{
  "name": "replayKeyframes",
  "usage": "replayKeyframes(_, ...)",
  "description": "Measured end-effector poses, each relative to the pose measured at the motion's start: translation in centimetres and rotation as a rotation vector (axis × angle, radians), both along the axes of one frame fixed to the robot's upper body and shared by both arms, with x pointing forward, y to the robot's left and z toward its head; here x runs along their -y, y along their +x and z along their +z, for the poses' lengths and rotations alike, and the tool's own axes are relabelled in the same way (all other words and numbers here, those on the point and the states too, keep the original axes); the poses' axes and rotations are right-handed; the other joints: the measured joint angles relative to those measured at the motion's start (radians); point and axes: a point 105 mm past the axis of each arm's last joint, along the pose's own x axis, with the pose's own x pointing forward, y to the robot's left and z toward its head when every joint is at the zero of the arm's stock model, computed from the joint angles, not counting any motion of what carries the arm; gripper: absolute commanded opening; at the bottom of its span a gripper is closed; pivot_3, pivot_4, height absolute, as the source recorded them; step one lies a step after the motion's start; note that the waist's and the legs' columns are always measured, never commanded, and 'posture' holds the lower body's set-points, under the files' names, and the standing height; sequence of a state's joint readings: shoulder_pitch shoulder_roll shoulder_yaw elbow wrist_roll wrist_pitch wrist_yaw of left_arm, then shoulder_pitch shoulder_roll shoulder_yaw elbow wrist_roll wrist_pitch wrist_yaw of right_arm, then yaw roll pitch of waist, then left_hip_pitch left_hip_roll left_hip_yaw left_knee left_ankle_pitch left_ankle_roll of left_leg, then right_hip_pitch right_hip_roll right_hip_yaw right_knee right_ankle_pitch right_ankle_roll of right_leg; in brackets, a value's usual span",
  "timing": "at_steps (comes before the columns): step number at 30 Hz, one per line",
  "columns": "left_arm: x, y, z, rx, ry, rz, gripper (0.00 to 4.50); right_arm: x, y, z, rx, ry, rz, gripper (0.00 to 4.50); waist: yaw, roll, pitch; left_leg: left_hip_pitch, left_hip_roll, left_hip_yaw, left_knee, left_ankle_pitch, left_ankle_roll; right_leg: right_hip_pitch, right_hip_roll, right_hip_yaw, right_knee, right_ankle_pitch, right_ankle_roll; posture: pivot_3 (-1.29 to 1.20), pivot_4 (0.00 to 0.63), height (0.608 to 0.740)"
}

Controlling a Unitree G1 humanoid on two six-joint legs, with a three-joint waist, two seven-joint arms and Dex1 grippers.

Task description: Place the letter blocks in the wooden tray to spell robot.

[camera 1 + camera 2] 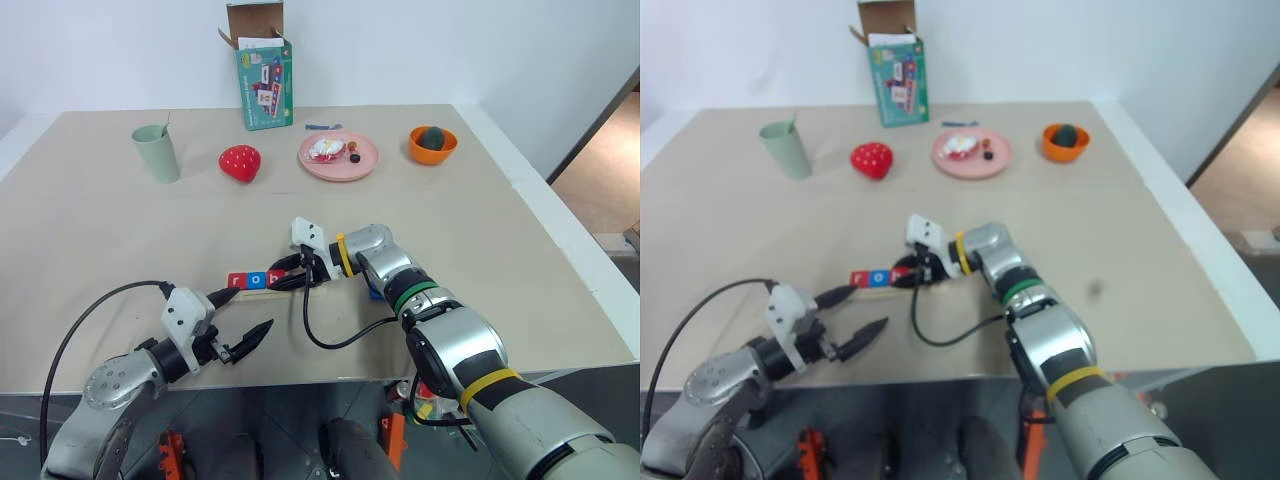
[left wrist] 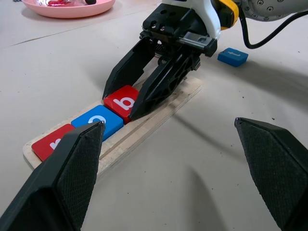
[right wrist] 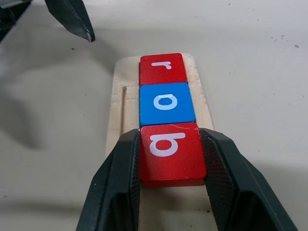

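While the wooden tray lies on the table, the right gripper clamps the red b block in it, touching the blue o block beyond which sits the red r block. Nearby, the left gripper gapes wide, empty.

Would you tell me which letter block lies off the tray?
The blue t block, on the table beyond the tray; r, o and b sit in it.
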State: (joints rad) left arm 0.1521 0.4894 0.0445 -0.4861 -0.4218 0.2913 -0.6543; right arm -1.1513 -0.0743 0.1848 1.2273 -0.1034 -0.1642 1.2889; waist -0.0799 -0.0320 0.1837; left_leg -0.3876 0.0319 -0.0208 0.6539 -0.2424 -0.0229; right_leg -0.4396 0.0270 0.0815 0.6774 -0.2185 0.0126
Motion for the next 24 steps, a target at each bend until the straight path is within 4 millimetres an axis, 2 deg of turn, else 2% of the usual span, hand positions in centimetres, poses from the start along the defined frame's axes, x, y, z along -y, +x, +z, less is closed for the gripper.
replayKeyframes(3, 0.0, 0.0, 0.0, -0.001, 0.001, -0.002, 4.50, 0.1, 0.0, 0.0, -0.025, 0.012, -0.008, 1.75, 0.000, 0.000, 0.000, 0.000, 0.000, 0.000, 0.000, 0.000, 0.000, 0.000, 0.000, 0.000, 0.000, 0.000, 0.000, 0.00, 0.150, 0.740)
replayKeyframes(4, 0.0, 0.0, 0.0, -0.001, 0.002, -0.003, 4.50, 0.1, -0.1, 0.0, -0.032, 0.012, -0.004, 2.06, 0.000, 0.000, 0.000, 0.000, 0.000, 0.000, 0.000, 0.000, 0.000, 0.000, 0.000, 0.000, 0.000, 0.000, 0.000, 0.00, 0.150, 0.740)
replayKeyframes(6, 0.1, 0.0, -0.1, -0.001, 0.002, -0.005, 4.50, 0.1, -0.1, 0.1, -0.047, 0.020, 0.000, 2.94, 0.000, 0.000, 0.000, 0.000, 0.000, 0.000, 0.000, 0.000, 0.000, 0.000, 0.000, 0.000, 0.000, 0.000, 0.000, 0.00, 0.150, 0.740)
replayKeyframes(7, 0.1, 0.0, -0.1, -0.002, 0.003, -0.005, 4.50, 0.1, -0.1, 0.1, -0.047, 0.020, 0.000, 2.94, 0.000, 0.000, 0.000, 0.000, 0.000, 0.000, 0.000, 0.000, 0.000, 0.000, 0.000, 0.000, 0.000, 0.000, 0.000, 0.00, 0.150, 0.740)
replayKeyframes(8, 0.1, -0.1, -0.1, -0.003, 0.008, -0.010, 4.50, 0.0, -0.4, 0.8, -0.040, 0.042, 0.033, 3.33, 0.000, 0.000, 0.000, -0.001, 0.000, 0.000, 0.000, 0.000, 0.000, -0.001, 0.000, 0.000, 0.000, 0.000, 0.000, 0.00, 0.150, 0.740)
replayKeyframes(11, 0.1, -0.1, -0.2, -0.003, 0.009, -0.011, 4.50, 0.0, -0.3, 1.0, -0.027, 0.050, 0.037, 4.47, 0.000, 0.000, 0.000, -0.001, 0.000, 0.000, 0.000, 0.000, 0.000, -0.001, 0.000, 0.000, 0.000, 0.000, 0.000, 0.00, 0.150, 0.740)
replayKeyframes(21, 0.2, -0.1, -0.1, -0.002, 0.009, -0.011, 4.50, 0.5, 0.1, 1.4, -0.035, 0.081, 0.006, 4.47, 0.000, 0.000, 0.000, -0.002, 0.000, 0.000, 0.000, 0.000, 0.000, -0.001, 0.000, 0.000, 0.000, 0.000, 0.000, 0.00, 0.150, 0.740)
replayKeyframes(24, 0.3, -0.1, 0.1, 0.008, 0.014, -0.028, 4.50, 1.4, 0.9, 4.0, -0.042, 0.191, -0.047, 4.47, 0.001, 0.000, 0.000, -0.002, 0.000, 0.000, 0.000, 0.000, 0.000, -0.001, 0.000, 0.000, 0.000, 0.000, 0.000, 0.00, 0.150, 0.740)
